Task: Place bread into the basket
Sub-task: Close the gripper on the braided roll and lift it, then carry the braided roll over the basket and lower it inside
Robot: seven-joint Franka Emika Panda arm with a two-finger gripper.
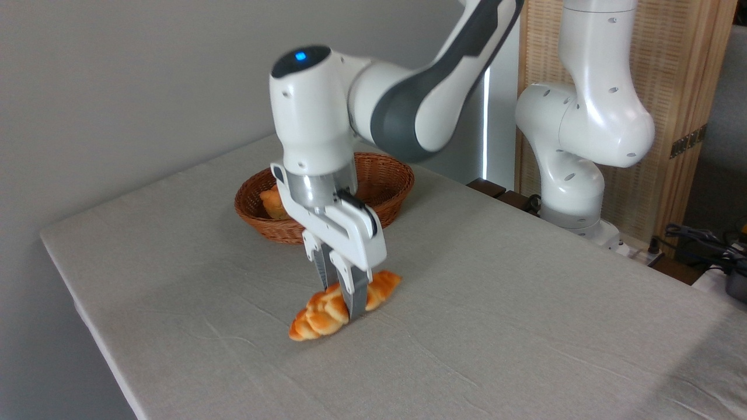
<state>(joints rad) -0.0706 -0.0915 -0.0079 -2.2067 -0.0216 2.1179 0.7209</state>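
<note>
A plain grey wall backs a table (525, 326) covered in a pale grey cloth, with a wooden screen at the far right. A white robot arm reaches down over the middle of the table, and its gripper (341, 294) points straight down with the two fingers (356, 297) pinching the bread (341, 306) across its middle.

The bread is a long braided golden-orange loaf with pointed ends. It lies near the middle of the table, slanted, one tip nearer the front edge and the other rising toward the right. Whether it rests on the cloth or is just lifted off it cannot be told.

The basket (385, 175), oval and woven from brown wicker, stands toward the far edge of the table, behind the gripper and well apart from the bread. A small round bun (273, 204) sits inside it at the left.

The loaf looks light and fairly stiff, with a glossy, possibly slippery crust. The ridged middle, where the fingers grip, seems the best hold, since it balances both ends.
</note>
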